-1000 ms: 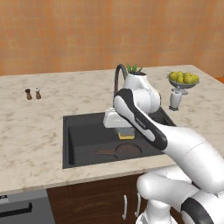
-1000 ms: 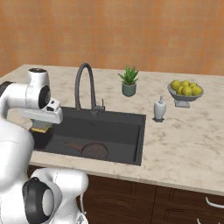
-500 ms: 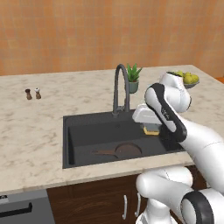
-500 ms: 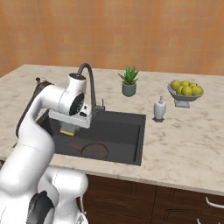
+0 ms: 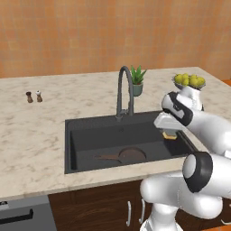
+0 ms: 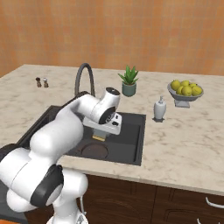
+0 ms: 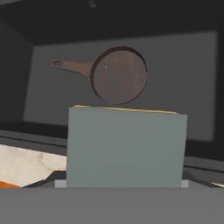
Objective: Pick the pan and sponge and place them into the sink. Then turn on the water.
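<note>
The gripper (image 5: 170, 134) hangs over the right part of the sink (image 5: 85, 135), its jaws clamped on the sponge (image 5: 170, 135), a small rectangular block with a yellow body. In the hand view the sponge (image 7: 126, 146) shows its flat, matte grey-blue scrubbing face square to the lens, with just a thin yellow strip along its top edge; the finger tips themselves are hidden behind it. From the right base view the sponge (image 6: 99, 138) is a small yellow sliver under the white hand, above the basin's interior.

The sink is a deep rectangular black basin set into a speckled beige stone counter (image 5: 31, 135). On its floor lies the pan (image 7: 118, 75), round, shallow and dark brown with a faint wood-like grain, its long thin handle pointing left in the hand view. The left base view shows the pan (image 5: 131, 154) near the basin's front wall; the right base view gives a dim round outline of it (image 6: 94, 151) below the arm.

A tall dark grey arched faucet (image 5: 124, 90) rises behind the basin. Further back stand a spiky green plant (image 6: 128, 81) in a grey pot, a white soap dispenser (image 6: 159, 109), a bowl of yellow-green fruit (image 6: 185, 89), and two small dark shakers (image 5: 34, 96) far to the left.
</note>
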{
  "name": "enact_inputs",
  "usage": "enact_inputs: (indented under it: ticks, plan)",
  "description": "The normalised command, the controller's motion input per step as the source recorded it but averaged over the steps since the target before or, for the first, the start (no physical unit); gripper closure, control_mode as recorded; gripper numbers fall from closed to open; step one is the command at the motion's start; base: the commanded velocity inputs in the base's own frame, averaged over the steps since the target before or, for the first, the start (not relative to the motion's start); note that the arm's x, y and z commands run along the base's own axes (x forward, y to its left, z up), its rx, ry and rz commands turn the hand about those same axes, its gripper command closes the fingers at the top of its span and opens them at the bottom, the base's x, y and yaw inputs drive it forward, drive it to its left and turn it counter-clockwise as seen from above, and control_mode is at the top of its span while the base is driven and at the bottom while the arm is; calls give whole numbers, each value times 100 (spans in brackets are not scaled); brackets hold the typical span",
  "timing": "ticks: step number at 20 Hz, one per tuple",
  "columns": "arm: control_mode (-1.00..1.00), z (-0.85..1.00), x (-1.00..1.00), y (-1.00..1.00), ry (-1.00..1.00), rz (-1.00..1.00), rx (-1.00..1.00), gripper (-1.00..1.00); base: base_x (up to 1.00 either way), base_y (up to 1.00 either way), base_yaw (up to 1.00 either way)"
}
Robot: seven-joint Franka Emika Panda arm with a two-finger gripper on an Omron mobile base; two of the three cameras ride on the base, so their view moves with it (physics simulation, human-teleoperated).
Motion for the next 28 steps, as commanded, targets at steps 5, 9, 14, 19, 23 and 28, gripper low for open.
enact_inputs:
  ticks: [5,9,14,19,23,28]
  plan:
    - [-100,-62,58,-30,4,0,0,100,0,0,0]
    - [-100,-33,29,0,5,0,0,100,0,0,0]
    - [-100,-1,16,-1,7,0,0,100,0,0,0]
    - [-100,-19,23,0,3,0,0,100,0,0,0]
    - [-100,-33,26,0,0,0,-1,100,0,0,0]
    - [-100,-37,25,0,0,0,-3,100,0,0,0]
